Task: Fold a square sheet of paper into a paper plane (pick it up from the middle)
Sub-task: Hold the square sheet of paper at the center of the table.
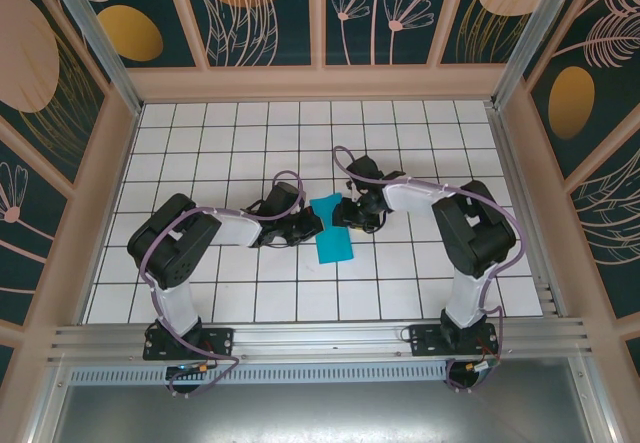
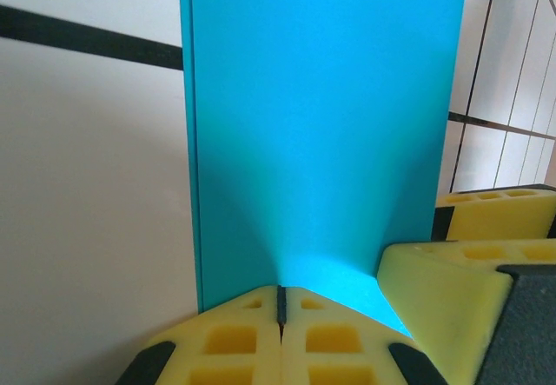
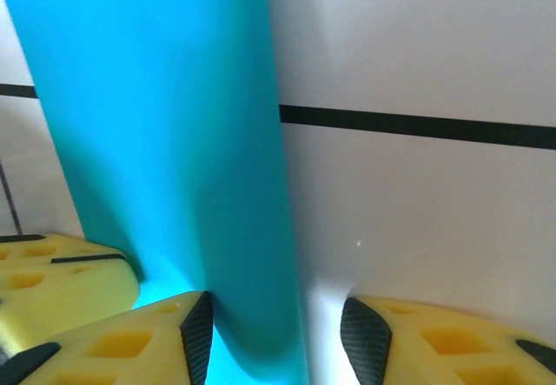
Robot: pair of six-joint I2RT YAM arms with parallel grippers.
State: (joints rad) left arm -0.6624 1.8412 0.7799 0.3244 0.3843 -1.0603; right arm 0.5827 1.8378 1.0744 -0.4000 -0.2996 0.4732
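Observation:
The square sheet of paper is a cyan-blue folded strip lying on the white grid table between my two grippers. My left gripper meets it from the left. In the left wrist view its yellow jaws are pressed together at the paper's near edge, and the sheet bends up into them. From the right, my right gripper stands open. In its wrist view the right gripper straddles the paper's curled long edge, the left pad touching it. No paper plane is formed.
The table is white tiles with dark grid lines, walled by patterned panels on three sides. A metal rail runs along the near edge by the arm bases. The two grippers' fingers sit close together over the paper.

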